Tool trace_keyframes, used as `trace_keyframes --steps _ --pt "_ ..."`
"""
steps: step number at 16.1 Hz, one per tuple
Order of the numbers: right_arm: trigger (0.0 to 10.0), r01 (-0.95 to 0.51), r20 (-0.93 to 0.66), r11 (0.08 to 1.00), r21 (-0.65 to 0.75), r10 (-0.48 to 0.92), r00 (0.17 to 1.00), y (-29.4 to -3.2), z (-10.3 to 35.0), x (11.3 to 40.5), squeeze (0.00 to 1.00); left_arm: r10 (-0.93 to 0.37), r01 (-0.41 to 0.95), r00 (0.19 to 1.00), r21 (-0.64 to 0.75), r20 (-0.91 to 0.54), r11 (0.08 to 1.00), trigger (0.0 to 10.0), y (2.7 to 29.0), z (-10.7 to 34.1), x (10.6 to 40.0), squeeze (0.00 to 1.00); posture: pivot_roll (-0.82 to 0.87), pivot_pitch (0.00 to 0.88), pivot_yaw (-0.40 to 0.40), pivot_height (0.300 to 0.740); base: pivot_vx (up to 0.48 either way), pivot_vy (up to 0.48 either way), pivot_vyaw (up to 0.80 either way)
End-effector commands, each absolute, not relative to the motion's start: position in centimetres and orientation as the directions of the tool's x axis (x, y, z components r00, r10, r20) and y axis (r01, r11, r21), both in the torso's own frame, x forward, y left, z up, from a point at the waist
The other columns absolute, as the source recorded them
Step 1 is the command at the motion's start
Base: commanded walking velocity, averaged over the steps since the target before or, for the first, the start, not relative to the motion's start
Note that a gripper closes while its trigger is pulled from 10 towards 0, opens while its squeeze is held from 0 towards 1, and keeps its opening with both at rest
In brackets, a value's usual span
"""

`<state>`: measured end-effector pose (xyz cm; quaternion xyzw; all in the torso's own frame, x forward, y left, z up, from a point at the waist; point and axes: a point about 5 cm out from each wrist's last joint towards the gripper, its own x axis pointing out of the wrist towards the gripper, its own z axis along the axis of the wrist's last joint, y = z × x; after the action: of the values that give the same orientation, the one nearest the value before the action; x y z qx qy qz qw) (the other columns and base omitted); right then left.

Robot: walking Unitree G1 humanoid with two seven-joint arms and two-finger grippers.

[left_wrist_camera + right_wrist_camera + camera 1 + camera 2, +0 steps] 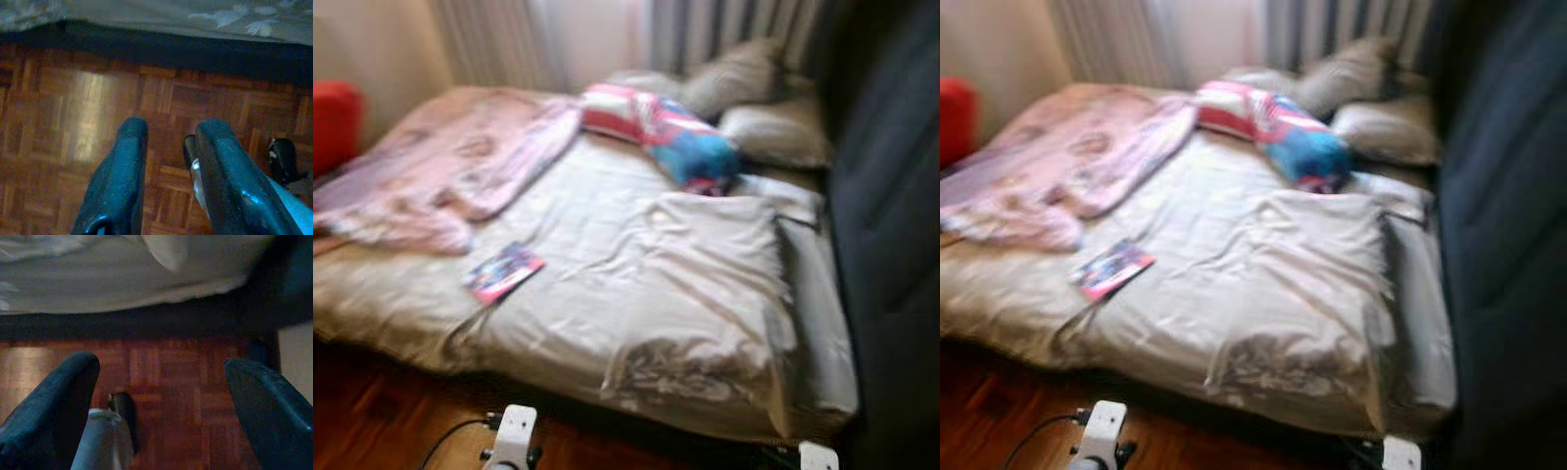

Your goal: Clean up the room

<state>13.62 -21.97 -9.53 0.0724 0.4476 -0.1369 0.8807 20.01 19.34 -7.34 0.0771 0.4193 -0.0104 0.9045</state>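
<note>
Fingers of the left hand (168, 169) sat narrowly parted, the right hand (159, 406) spread wide, both above parquet floor (73, 112). Beyond them lay the bed (636, 284), a booklet (503, 271) on it.

Striped curtains (724, 29) hang behind the bed's head, a red chair (333, 122) stands at its far left, and wooden parquet floor (88, 122) lies below.

No text I can read anywhere. Booklet (504, 271) on the bed (636, 294) has a printed red-and-blue cover, but blur leaves no letters legible. Striped pillow (661, 132) shows a red, white and blue pattern; I make out no words or numbers on it.
</note>
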Motion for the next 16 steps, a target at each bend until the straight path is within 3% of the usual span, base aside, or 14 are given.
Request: trace_keyframes --steps 1,5,9,12,13,14,16 --pt "10.0 0.303 -0.813 0.953 0.005 -0.173 0.557 -21.9 -9.6 13.7 0.00 0.057 0.066 0.644 0.130 -0.763 0.989 10.0 19.4 -7.3 20.0 0.00 0.01 0.025 0.000 0.740 0.000 0.000 -0.80" --pt "10.0 0.295 -0.809 0.955 0.001 -0.172 0.562 -22.1 -9.5 13.8 0.00 0.056 0.064 0.644 0.127 -0.763 0.990 10.0 19.3 -7.3 20.1 0.00 0.02 0.024 -0.004 0.740 0.000 0.000 -0.70" --pt "10.0 0.302 -0.794 0.953 0.003 -0.181 0.580 -22.1 -9.3 13.9 0.00 0.060 0.064 0.654 0.134 -0.754 0.989 10.0 19.3 -7.3 20.2 0.00 0.02 0.025 -0.002 0.740 0.000 0.000 0.00" --pt "10.0 0.355 -0.735 0.935 0.024 -0.224 0.639 -22.2 -8.9 14.2 0.00 0.080 -0.016 0.744 0.101 -0.664 0.995 10.0 19.4 -6.3 21.2 0.00 0.01 0.028 0.004 0.740 0.000 0.000 0.00" --pt "10.0 0.348 -0.724 0.937 0.015 -0.230 0.651 -22.3 -8.8 14.2 0.00 0.059 -0.011 0.860 0.098 -0.508 0.995 10.0 19.4 -2.7 26.0 0.00 0.01 0.029 0.005 0.740 0.000 0.000 0.00" --pt "10.0 0.341 -0.710 0.940 0.022 -0.226 0.667 -22.3 -8.7 14.4 0.00 0.060 -0.002 0.879 0.121 -0.472 0.993 10.0 19.5 -2.0 26.7 0.00 0.01 0.030 0.004 0.740 0.000 0.000 0.00" --pt "10.0 0.274 -0.471 0.961 0.026 -0.230 0.852 -24.2 -3.6 22.5 0.00 0.069 -0.033 0.921 0.101 -0.383 0.994 10.0 20.4 -0.7 27.5 0.00 0.02 0.033 -0.003 0.740 0.000 0.000 0.00"
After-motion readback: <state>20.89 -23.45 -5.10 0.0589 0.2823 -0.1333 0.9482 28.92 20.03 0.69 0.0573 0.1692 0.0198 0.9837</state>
